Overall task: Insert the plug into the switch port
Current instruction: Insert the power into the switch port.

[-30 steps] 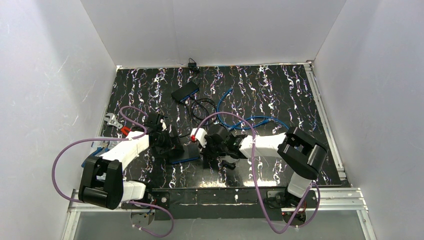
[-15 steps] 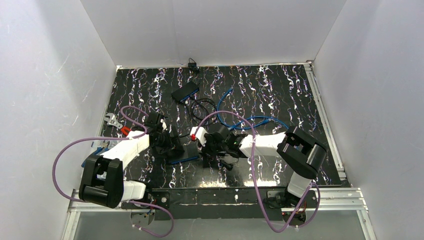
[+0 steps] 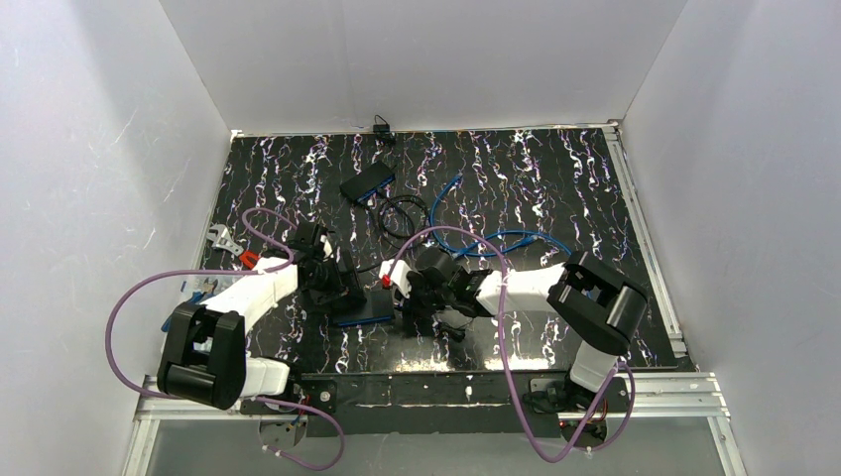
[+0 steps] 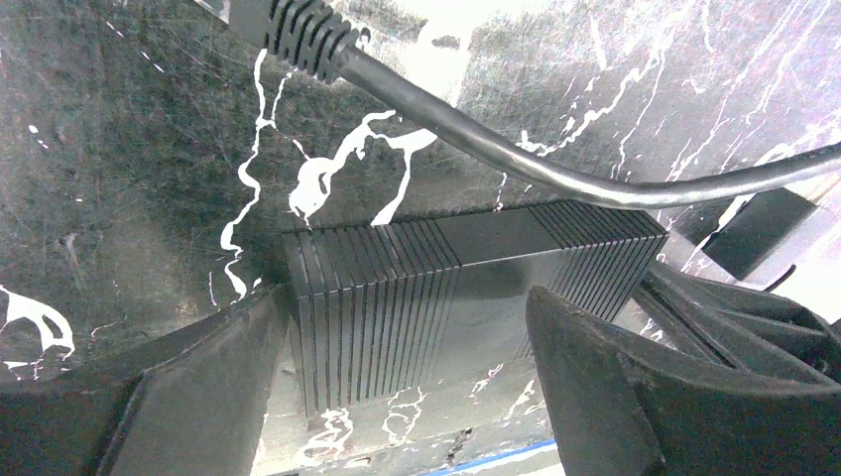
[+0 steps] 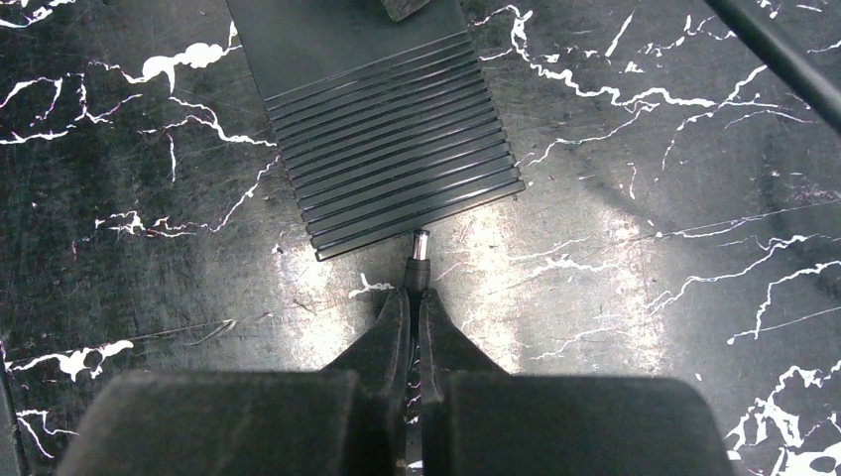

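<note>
Two right-gripper fingers (image 5: 382,342) pinch one plug (image 5: 420,260) beside one switch (image 5: 387,129).

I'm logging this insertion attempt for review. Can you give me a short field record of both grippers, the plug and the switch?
left gripper: open, straddling the switch
right gripper: shut on the plug
plug: tip at the switch's ribbed edge, not visibly seated
switch: flat on the table
black cable: crosses beyond the switch in the left wrist view

Plain white walls (image 3: 417,59) on three sides of a glossy black, white-veined tabletop (image 3: 565,178) with metal edge rails (image 3: 647,243).
</note>
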